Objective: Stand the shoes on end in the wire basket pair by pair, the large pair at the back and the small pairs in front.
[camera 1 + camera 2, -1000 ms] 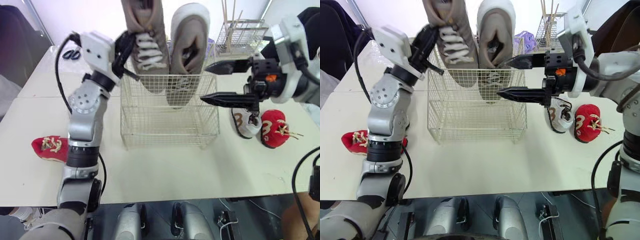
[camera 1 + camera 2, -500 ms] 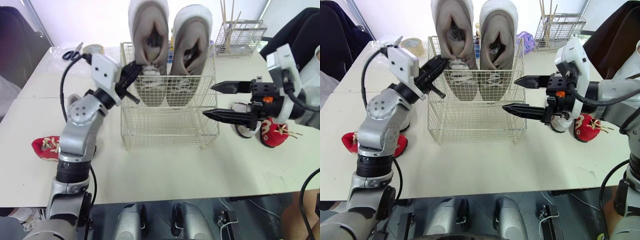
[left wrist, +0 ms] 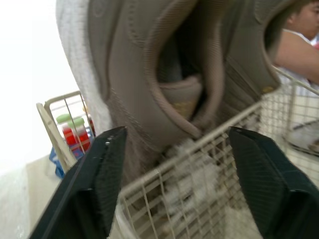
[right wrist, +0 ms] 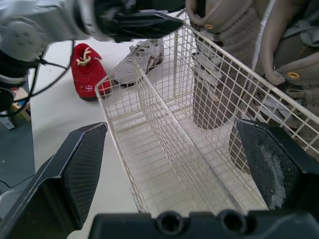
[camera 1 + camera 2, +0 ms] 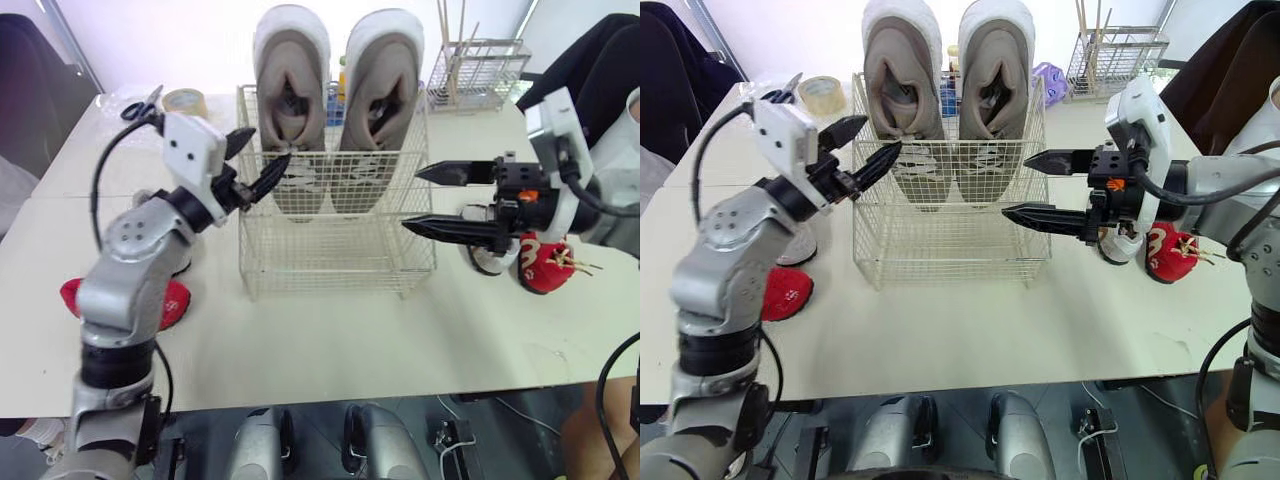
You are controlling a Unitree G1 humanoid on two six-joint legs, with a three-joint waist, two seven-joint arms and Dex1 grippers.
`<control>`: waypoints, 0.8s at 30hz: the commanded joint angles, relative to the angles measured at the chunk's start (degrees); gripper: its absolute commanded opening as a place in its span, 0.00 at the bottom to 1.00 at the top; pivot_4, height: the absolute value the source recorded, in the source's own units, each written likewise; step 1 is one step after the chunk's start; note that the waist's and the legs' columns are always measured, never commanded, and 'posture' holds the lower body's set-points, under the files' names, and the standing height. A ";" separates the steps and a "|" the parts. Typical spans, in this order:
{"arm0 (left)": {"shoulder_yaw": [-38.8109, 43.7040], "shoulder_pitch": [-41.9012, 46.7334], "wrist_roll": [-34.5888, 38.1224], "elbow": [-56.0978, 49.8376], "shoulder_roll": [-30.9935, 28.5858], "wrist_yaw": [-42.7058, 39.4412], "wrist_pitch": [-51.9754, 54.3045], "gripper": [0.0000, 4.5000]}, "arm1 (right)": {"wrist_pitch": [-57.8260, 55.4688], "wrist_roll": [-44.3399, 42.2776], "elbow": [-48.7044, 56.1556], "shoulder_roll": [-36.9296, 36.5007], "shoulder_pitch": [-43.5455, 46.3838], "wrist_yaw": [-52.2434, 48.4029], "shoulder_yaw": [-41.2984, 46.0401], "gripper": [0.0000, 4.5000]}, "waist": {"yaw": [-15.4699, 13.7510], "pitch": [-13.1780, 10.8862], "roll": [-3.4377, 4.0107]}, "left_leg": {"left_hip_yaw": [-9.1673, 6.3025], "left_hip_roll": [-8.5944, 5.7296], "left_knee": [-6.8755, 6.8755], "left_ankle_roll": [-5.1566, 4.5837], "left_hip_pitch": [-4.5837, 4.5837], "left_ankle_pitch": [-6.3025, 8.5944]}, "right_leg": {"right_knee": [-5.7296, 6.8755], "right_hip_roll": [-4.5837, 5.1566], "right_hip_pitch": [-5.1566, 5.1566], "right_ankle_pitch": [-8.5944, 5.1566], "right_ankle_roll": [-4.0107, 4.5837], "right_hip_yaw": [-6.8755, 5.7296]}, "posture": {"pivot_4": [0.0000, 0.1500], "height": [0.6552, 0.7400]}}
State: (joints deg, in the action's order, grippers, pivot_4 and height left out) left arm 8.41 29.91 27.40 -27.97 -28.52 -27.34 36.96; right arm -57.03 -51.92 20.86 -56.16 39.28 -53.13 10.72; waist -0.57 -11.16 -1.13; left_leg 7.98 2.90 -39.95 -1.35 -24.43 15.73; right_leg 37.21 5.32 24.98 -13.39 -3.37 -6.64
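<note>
Two large taupe shoes stand on end side by side at the back of the wire basket (image 5: 335,270), the left shoe (image 5: 290,70) and the right shoe (image 5: 382,70). My left gripper (image 5: 270,145) is open at the basket's left rim, beside the left shoe, holding nothing. On the basket's right side my right gripper (image 5: 409,200) hangs open and empty. A small white shoe (image 5: 487,255) and a small red shoe (image 5: 548,265) lie to the right of the basket. Another red shoe (image 5: 790,290) and a white one (image 5: 800,245) lie left of it, partly hidden by my left arm.
A tape roll (image 5: 183,100) and scissors (image 5: 140,105) lie at the table's back left. A wire rack with wooden sticks (image 5: 480,65) stands at the back right. A person's arm (image 3: 299,45) appears beyond the basket. The basket's front half holds nothing.
The left gripper lowered the left large shoe into the basket, let go, opened and drew back to the left rim. The right gripper stayed open and shifted a little.
</note>
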 commanded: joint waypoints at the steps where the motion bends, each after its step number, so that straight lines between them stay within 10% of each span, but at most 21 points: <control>1: 7.39 0.31 9.54 -7.25 -2.94 1.54 8.24 0.69 | 3.06 1.94 -1.74 -0.17 2.03 -1.14 -0.19 1.00 | 0.03 0.00 0.00 | -0.01 0.01 0.00 0.00 0.00 0.00 | 0.00 0.00 0.00 0.00 0.00 0.00 | 1.00 1.00; 11: 13.96 -10.97 49.43 -12.27 -4.84 1.43 18.47 0.81 | 16.52 17.42 -12.37 6.01 1.07 14.81 4.86 1.00 | -0.19 0.01 0.00 | -0.05 -0.09 -0.04 0.03 0.01 -0.02 | -0.01 0.10 -0.08 -0.01 -0.01 -0.03 | 1.00 1.00; 13: 9.39 -14.14 48.07 -15.87 -5.30 0.11 17.67 0.99 | 19.28 21.13 -13.14 8.86 -1.21 23.42 9.17 1.00 | -0.23 0.01 0.00 | -0.07 -0.10 -0.04 0.03 0.04 -0.01 | -0.02 0.10 -0.15 -0.01 -0.02 -0.05 | 1.00 1.00; 24: -12.92 -21.29 32.89 -22.43 9.95 10.64 5.80 0.99 | 6.94 31.28 22.51 30.60 -37.22 51.11 19.44 1.00 | 0.13 0.83 1.35 | -0.02 -0.17 0.08 0.05 0.41 0.01 | -0.06 -0.09 -0.36 -0.14 -0.19 0.28 | 1.00 1.00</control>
State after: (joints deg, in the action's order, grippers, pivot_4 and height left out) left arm -2.65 9.30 63.30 -48.56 -18.99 -16.67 45.30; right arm -48.75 -20.81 39.02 -26.45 2.17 -3.99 29.25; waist -0.44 -10.33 0.22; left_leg 7.93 2.81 -39.86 -1.49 -23.95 15.86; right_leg 37.14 5.13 24.56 -13.54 -3.55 -6.35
